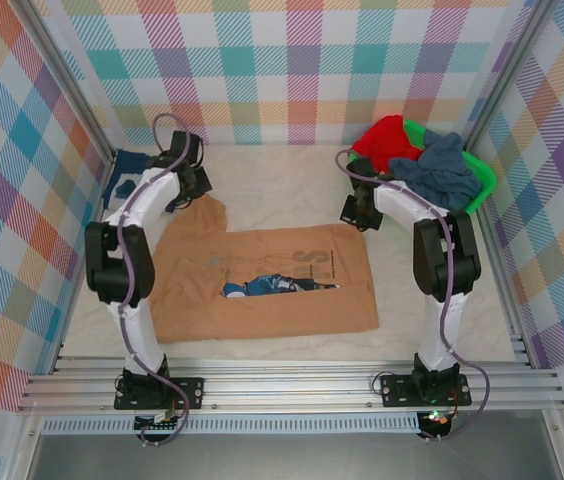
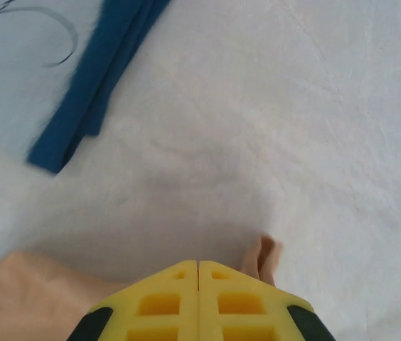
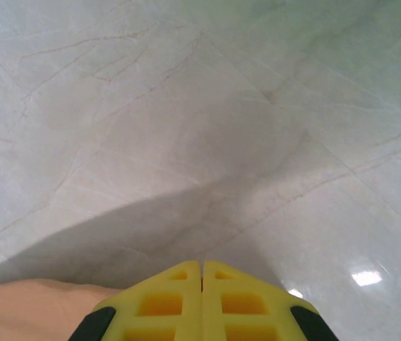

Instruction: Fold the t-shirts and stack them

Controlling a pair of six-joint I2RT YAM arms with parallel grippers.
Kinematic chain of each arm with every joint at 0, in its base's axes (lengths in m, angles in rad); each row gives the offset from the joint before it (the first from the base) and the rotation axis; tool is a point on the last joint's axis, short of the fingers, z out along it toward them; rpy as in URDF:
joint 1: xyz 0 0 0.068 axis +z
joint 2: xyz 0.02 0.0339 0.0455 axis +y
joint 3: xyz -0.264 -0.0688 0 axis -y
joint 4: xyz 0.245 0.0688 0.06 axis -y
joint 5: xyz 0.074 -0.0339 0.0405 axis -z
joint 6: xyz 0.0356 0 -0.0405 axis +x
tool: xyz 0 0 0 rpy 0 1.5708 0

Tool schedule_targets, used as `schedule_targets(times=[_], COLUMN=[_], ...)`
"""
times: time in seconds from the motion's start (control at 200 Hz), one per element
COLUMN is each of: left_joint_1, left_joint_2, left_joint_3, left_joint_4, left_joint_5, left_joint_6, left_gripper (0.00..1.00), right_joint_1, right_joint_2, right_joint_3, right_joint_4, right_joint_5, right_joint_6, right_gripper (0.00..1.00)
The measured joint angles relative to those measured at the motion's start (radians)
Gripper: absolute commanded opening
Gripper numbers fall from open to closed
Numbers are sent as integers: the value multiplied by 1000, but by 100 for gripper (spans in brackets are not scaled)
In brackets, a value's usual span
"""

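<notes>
The tan-orange t-shirt (image 1: 262,280) lies partly folded on the white table, its blue-jeans print (image 1: 267,285) showing in the middle and one sleeve (image 1: 207,212) reaching up to the left. My left gripper (image 1: 187,195) is shut at that sleeve; in the left wrist view a pinched tan fold (image 2: 263,257) rises beside the closed gripper (image 2: 199,264). My right gripper (image 1: 354,212) is shut at the shirt's far right corner, and tan cloth (image 3: 30,309) trails left of the gripper (image 3: 202,263). The navy t-shirt (image 1: 122,175) lies far left, with its white graphic (image 2: 15,28) visible.
A green basket (image 1: 480,182) at the back right holds a red garment (image 1: 382,140) and a blue-grey one (image 1: 442,170). Plaid walls close in the table on three sides. Bare table surface (image 1: 292,190) lies between the two grippers.
</notes>
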Motion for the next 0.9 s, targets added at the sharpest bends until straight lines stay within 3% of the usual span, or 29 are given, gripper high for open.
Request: schedule_targets(times=[0.51,0.9], left_joint_1=[-13,-47], left_joint_2=[-531,-828], left_joint_3=[-514,-665], left_joint_4=[-106,-308], left_joint_5=[14,1], left_joint_6=[-161,-295], left_gripper=[0,0], right_joint_1=[0,1], right_joint_2=[-157,-223], right_joint_3=[-167,-254], right_joint_4=[-31,-66], right_joint_5=[-45,-67], right_joint_6=[-26,-29], right_gripper=[0,0])
